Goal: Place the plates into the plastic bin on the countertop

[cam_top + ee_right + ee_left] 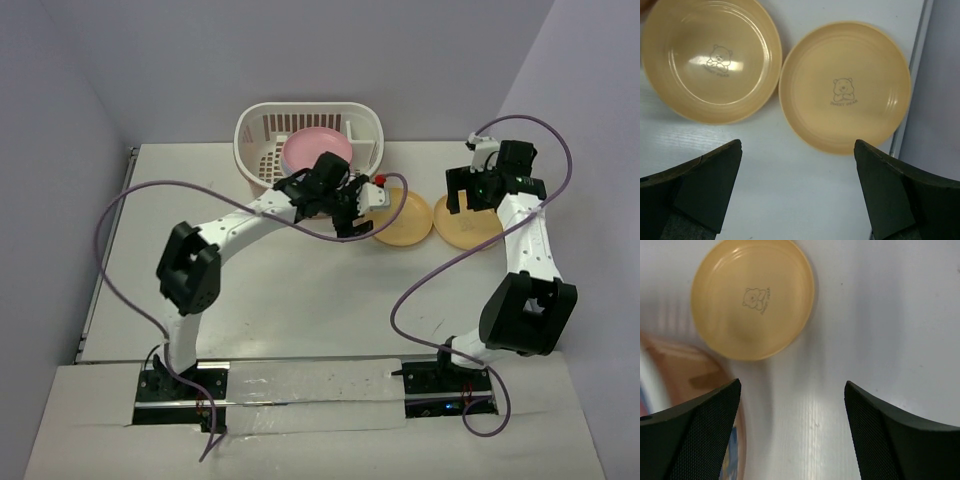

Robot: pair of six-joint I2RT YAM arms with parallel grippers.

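Yellow-orange plates, right of centre, were judged next for the plastic bin, a rim pinch being needed; left gripper and right gripper were seen spread open.

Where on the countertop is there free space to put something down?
Free: the countertop between the left arm and right arm; the strip left of the plastic bin. Crowded: right of the bin, where two yellow-orange plates lie side by side.
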